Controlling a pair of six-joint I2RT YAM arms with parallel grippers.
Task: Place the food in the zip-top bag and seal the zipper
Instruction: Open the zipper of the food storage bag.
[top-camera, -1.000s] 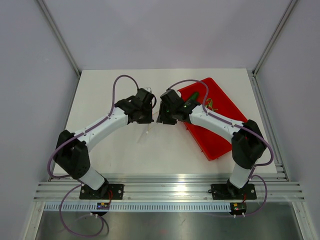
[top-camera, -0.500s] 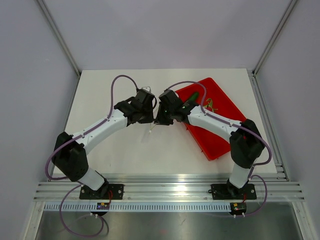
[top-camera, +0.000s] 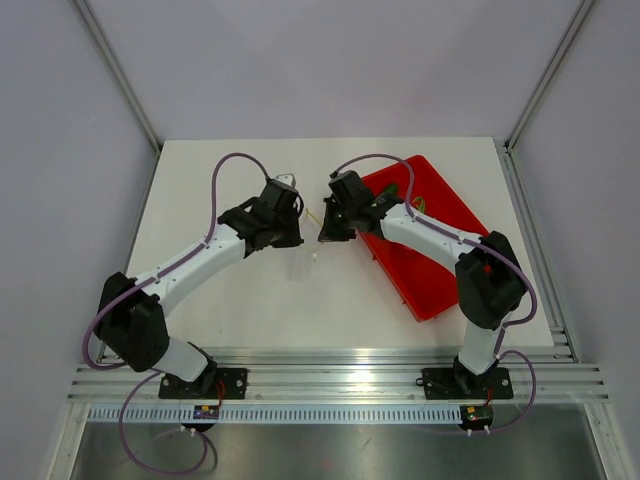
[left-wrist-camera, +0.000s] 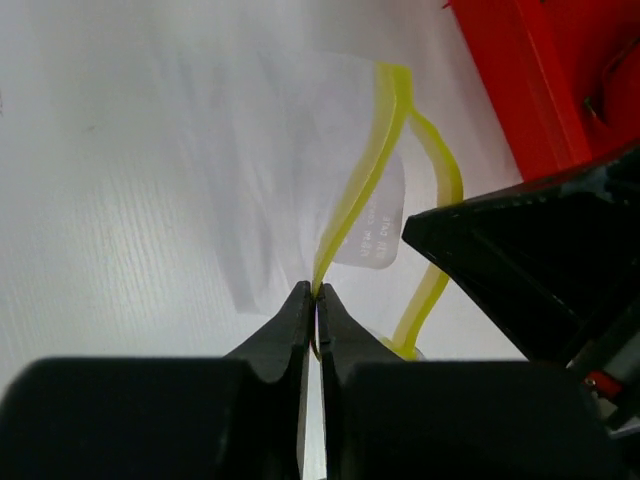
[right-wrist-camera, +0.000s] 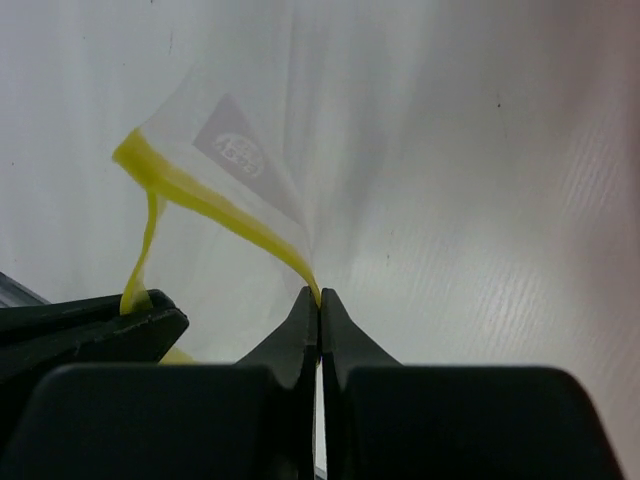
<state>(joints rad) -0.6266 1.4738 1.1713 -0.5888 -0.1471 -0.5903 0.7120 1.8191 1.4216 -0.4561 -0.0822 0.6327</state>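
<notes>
The clear zip-top bag (top-camera: 303, 262) hangs between my two grippers above the white table, mid-table. In the left wrist view my left gripper (left-wrist-camera: 317, 292) is shut on one side of the yellow-green zipper (left-wrist-camera: 370, 170). The other strip (left-wrist-camera: 432, 280) curves away toward my right gripper's black finger (left-wrist-camera: 530, 270). In the right wrist view my right gripper (right-wrist-camera: 319, 295) is shut on its strip of the zipper (right-wrist-camera: 210, 205). The bag's mouth is parted. In the top view the left gripper (top-camera: 298, 228) and right gripper (top-camera: 322, 228) face each other. The green food shows on the red tray beside my right wrist.
The red tray (top-camera: 430, 270) lies on the table to the right, under my right forearm, with a small yellowish-green item (top-camera: 415, 207) on it. Its corner shows in the left wrist view (left-wrist-camera: 520, 80). Metal frame rails border the table.
The right gripper moved slightly away from the left one. The green food still shows on the tray.
</notes>
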